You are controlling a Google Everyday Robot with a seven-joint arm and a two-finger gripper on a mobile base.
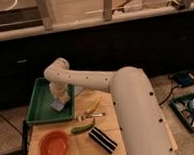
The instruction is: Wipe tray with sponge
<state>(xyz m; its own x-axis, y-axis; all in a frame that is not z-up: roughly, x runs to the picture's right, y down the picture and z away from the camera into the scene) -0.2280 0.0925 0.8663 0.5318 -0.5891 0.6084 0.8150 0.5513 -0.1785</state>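
One arm, one tool: my gripper (60, 98) is down inside the large rectangular green plastic tray (38, 103), over its right half, right on top of the small blue-grey soft sponge pad (58, 104). Can't tell how my fingers stand — wrist housing hides them; the sponge sits directly under them, so likely pinned or pinched, but that's a guess.

Tray sits at the left rear of the wooden tabletop (112, 141). Just off its right rim: yellow banana (94, 106), a piece of metal cutlery (91, 114), green pepper-like vegetable (83, 127). Round orange bowl (55, 145) and black-and-white striped block (103, 139) are nearer the front, well apart from the work.

Step in hand, as I read it: wiping strokes on the tray floor. To do it well:
- keep light downward pressure so the sponge drags flat, not rolling
- stroke along the tray's long axis, overlapping passes
- stop short of the raised rim; catching it could shove the tray

Left half of the floor looks uncovered from here.
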